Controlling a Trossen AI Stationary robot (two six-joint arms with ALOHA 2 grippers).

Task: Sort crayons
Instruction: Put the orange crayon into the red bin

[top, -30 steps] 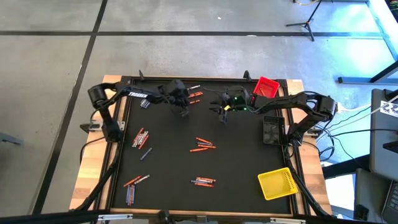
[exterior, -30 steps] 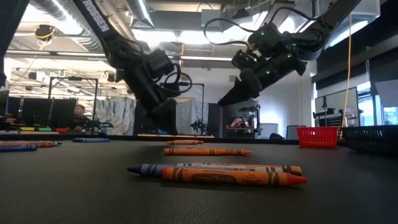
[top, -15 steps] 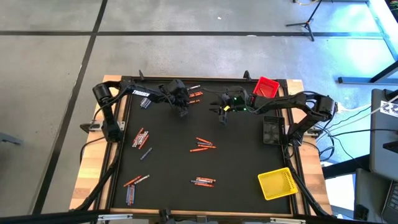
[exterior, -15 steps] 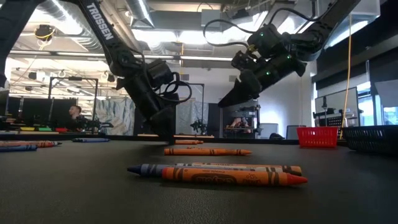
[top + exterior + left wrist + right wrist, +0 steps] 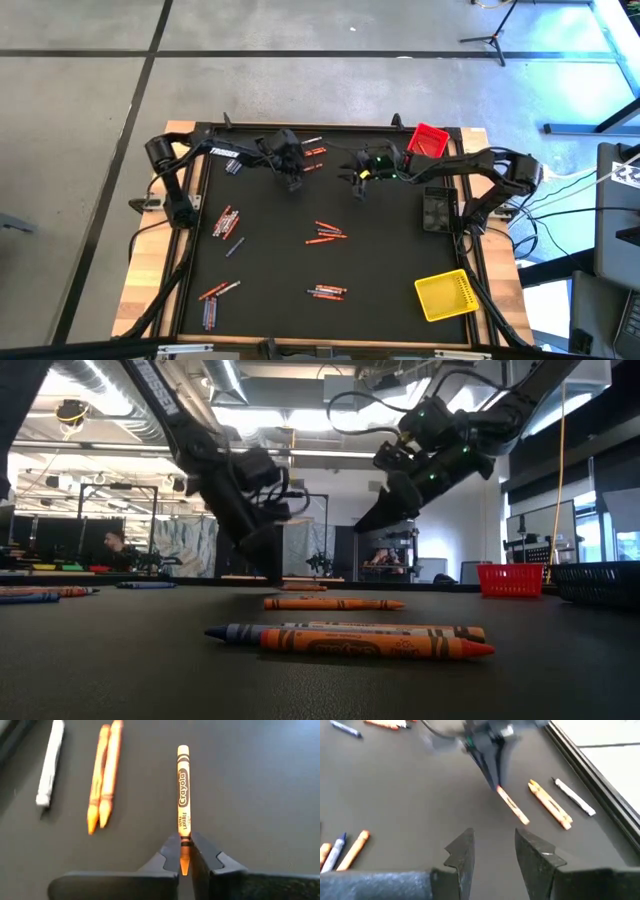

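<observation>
Black tabletop [image 5: 390, 260], left gripper [image 5: 184, 851] clamped on orange crayon [image 5: 183, 790].

An industrial lab was indicated by exposed silver ceiling ducts [image 5: 95, 385], a taped grey concrete floor [image 5: 90, 90] and distant cluttered workbenches [image 5: 60, 568].

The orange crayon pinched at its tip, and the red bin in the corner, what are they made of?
Orange crayon: likely wax in a matte paper wrapper, with printed lettering and black bands. The left end effector is shut on its bare tip. Red bin: probably glossy plastic, with slotted walls.
</observation>
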